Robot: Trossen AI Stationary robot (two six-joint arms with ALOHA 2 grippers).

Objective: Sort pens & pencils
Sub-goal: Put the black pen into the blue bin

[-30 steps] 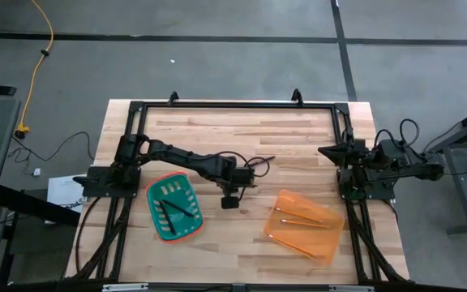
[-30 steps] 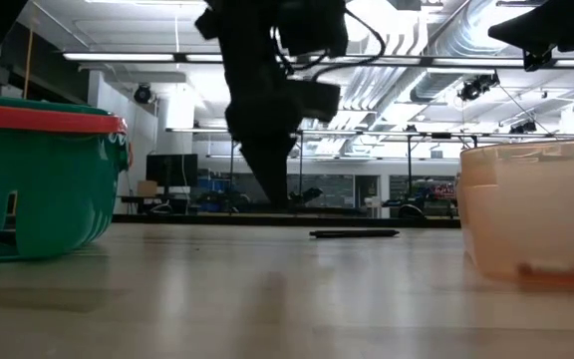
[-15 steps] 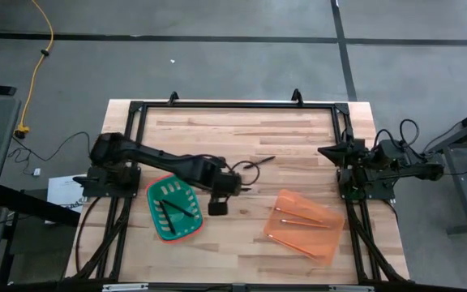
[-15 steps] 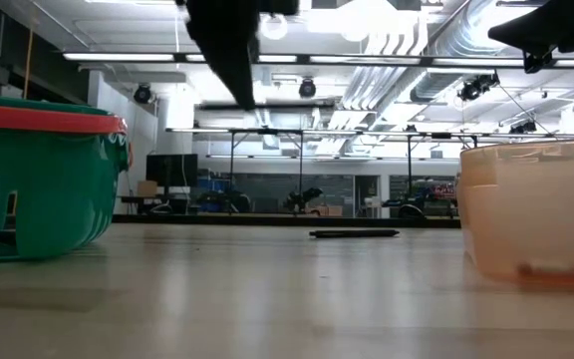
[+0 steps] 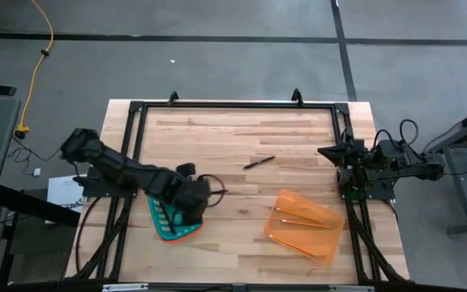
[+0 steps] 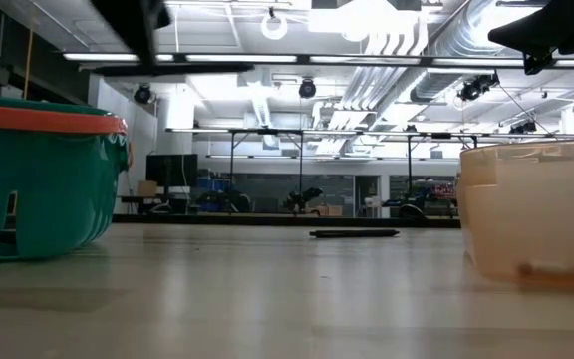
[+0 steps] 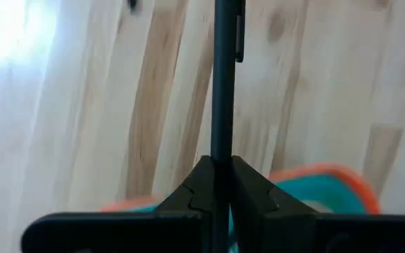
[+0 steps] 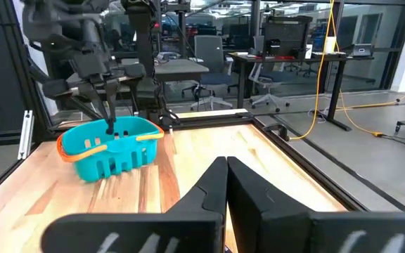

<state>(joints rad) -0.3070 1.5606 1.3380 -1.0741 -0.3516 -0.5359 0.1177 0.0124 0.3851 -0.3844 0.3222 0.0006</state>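
My left gripper hangs above the green basket, shut on a dark pen. The arm covers most of the basket. In the right wrist view the gripper stands over the basket. Another pen lies flat on the wood at mid table, also visible in the low view. Orange-tan pencils lie in the orange tray. My right gripper is shut and holds nothing, parked level at the right edge. My left gripper pinches the pen's shaft between its two fingers. The pen lies about level across the fingertips, sticking out on both sides, its clip toward the far end. The fingers slant down from above. The pen is lifted clear of basket and table.
A black frame borders the wooden table top. The basket and the tray stand on the near half with bare wood between them. Desks and chairs show in the room beyond.
My left gripper has risen and gone from the table's middle toward the left edge, ending over the green basket. It has stayed shut. The pen on the table, the basket and the tray have kept their places.
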